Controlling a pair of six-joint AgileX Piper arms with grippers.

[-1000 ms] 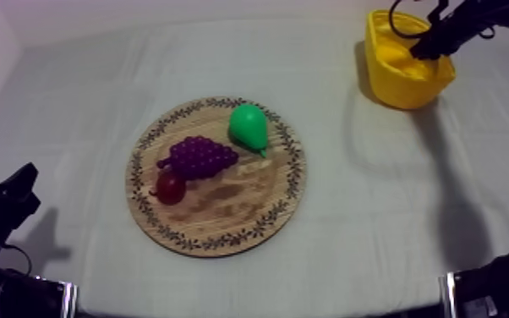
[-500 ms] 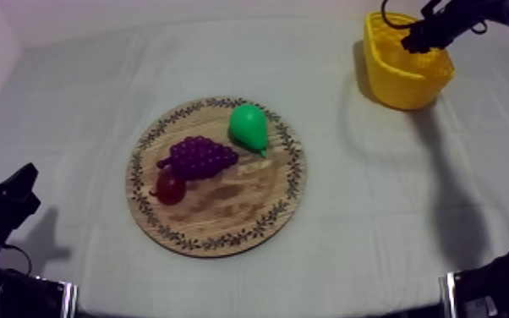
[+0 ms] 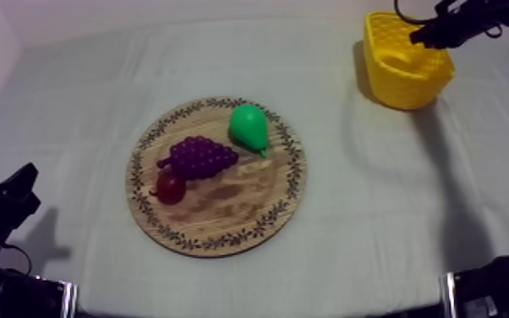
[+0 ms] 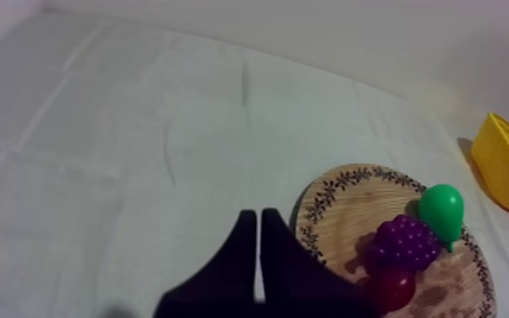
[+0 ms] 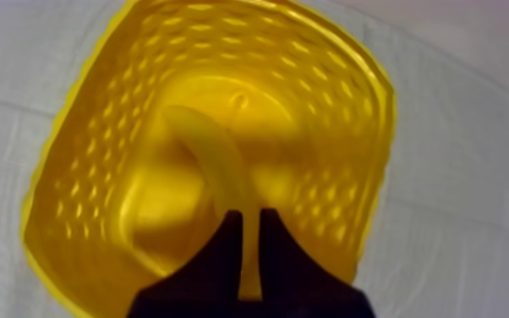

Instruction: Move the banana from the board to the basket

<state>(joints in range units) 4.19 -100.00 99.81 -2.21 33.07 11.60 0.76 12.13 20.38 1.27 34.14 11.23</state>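
The banana (image 5: pixel 211 156) lies on the floor of the yellow basket (image 5: pixel 80 144), free of any hold. My right gripper (image 5: pixel 249 216) hangs just above it, its fingers together as a narrow wedge, holding nothing. From above, the basket (image 3: pixel 410 84) stands at the far right with the banana (image 3: pixel 397 59) inside, and my right gripper (image 3: pixel 416 38) sits over its far rim. The round wooden board (image 3: pixel 224 220) is at the table's middle. My left gripper (image 3: pixel 23 182) rests shut at the lower left, well away from the board (image 4: pixel 342 203).
A green pear (image 3: pixel 248 127), a bunch of purple grapes (image 3: pixel 197 156) and a small red fruit (image 3: pixel 171 188) lie on the board. Grey-white cloth covers the table between board and basket.
My right gripper has risen out of the basket and drawn back toward its far rim. The banana stays inside. The left arm has not moved.
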